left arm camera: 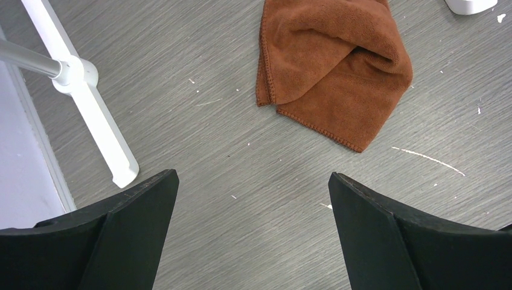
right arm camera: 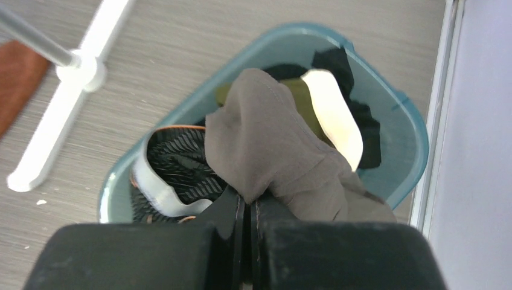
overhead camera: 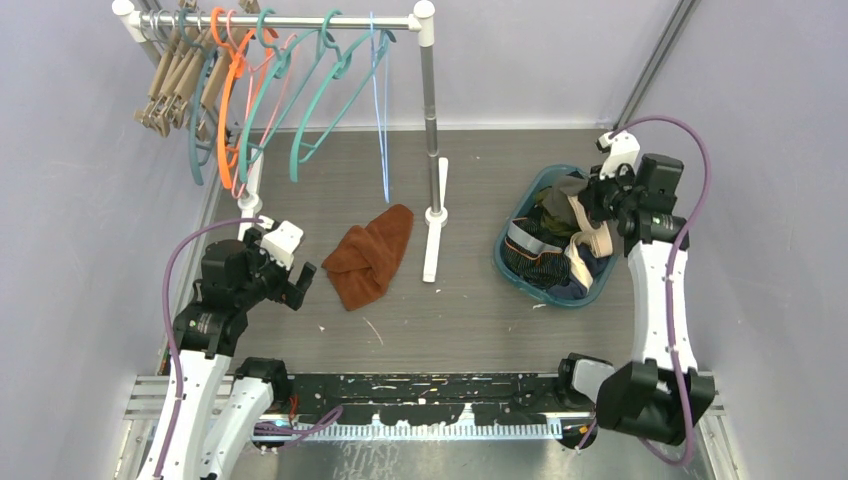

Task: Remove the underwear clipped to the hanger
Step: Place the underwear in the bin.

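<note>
The right gripper (right arm camera: 247, 208) is pinched tight on a fold of the grey-brown underwear (right arm camera: 272, 139), fingers pressed together with the cloth bunched between them. It holds the piece directly over the teal basket (right arm camera: 416, 145) — a position that reads as a drop-off, since the garment hangs above the other underwear (right arm camera: 175, 163) piled inside, with dark, olive and cream-banded pieces among them. On the rack (overhead camera: 427, 110) the hangers (overhead camera: 325, 95) look bare from overhead, and I can make out no garment clipped to any, so the task seems close to done. The left gripper (left arm camera: 252, 181) hovers over the table with its fingers spread wide and nothing between them. It is near the rust-brown cloth (left arm camera: 338, 66) but apart from it — likely parked out of the way, as that cloth is no part of the job. Next, the right fingers probably need to part so the piece falls inside the basket's rim.
</note>
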